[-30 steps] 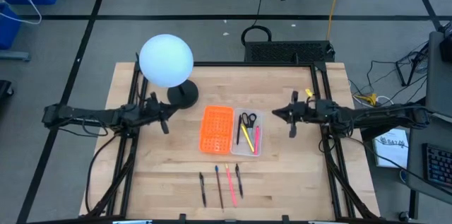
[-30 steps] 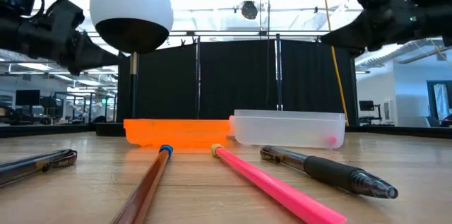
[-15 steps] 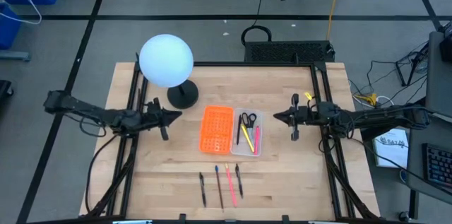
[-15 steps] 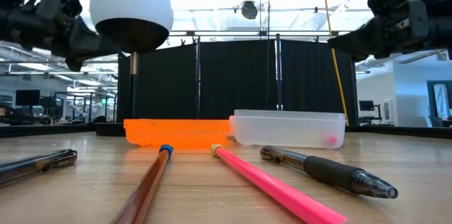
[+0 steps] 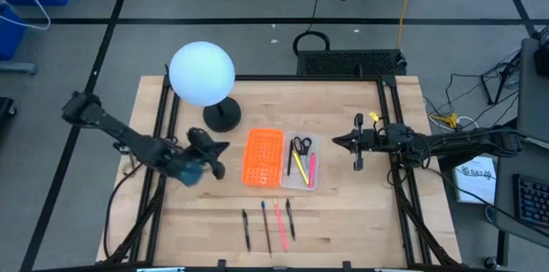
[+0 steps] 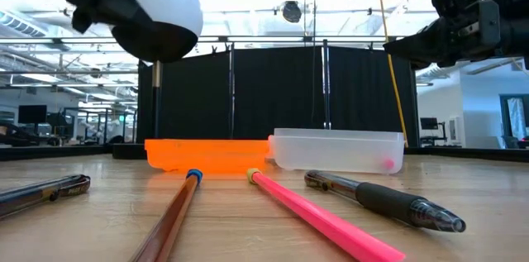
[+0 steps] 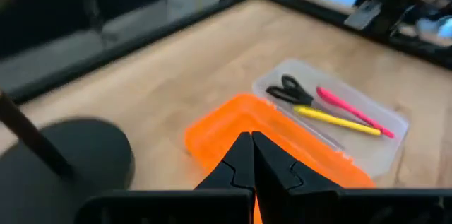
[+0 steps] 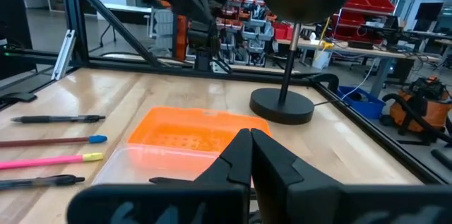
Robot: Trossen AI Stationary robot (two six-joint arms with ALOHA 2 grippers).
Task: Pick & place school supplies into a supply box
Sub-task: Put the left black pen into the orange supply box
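The clear supply box (image 5: 300, 162) lies mid-table and holds black-handled scissors (image 5: 299, 145), a yellow pencil (image 5: 296, 164) and a pink pen (image 5: 311, 169); the left wrist view shows them too, scissors (image 7: 293, 91). An orange perforated panel (image 5: 263, 156) joins its left side. Several more lie flat near the table's near edge: a dark pen (image 5: 246, 230), a brown pencil (image 5: 266, 226), a pink pen (image 5: 279, 218) and a black pen (image 5: 291, 219). My left gripper (image 5: 219, 159) hovers shut just left of the panel. My right gripper (image 5: 346, 142) hovers shut right of the box.
A white globe lamp (image 5: 202, 73) stands on a black round base (image 5: 223, 116) at the far left, close to my left arm. Black frame rails (image 5: 163, 117) run along both table sides. Bare wood lies between the box and the loose pens.
My left arm has swung out from the table's left side, toward the near edge and the right. It has turned, so that its shut gripper now sits higher and closer to the orange panel. My right gripper has stayed about where it was.
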